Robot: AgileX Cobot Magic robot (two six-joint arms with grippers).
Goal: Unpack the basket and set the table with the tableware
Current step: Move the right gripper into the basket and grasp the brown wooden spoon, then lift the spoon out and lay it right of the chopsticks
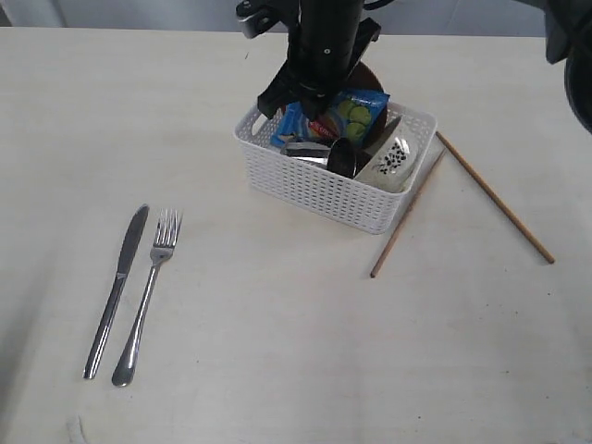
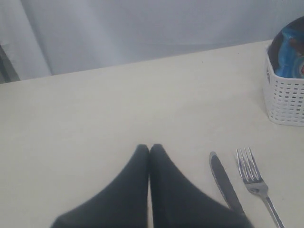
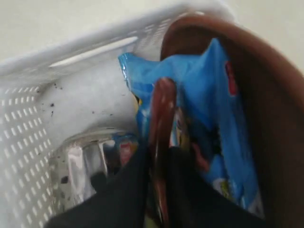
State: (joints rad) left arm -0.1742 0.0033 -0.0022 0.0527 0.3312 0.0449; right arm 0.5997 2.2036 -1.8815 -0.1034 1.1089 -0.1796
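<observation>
Tableware lies partly on the bench [image 1: 277,370], the rest sits in the basket [image 1: 314,190].
At the left, the knife [image 1: 118,289] and fork [image 1: 148,296] lie side by side; the left fingers [image 2: 145,154] hang near them, pressed together and holding nothing. The basket at centre holds a steel cup [image 1: 319,153], a speckled bowl [image 1: 393,162], a blue packet [image 1: 347,113] and a brown plate [image 3: 275,118] on edge. Inside it, the right fingers [image 3: 175,164] are clamped on the reddish-brown spoon [image 3: 161,109]. Two chopsticks [image 1: 407,217] lie apart on the bench at the right.
</observation>
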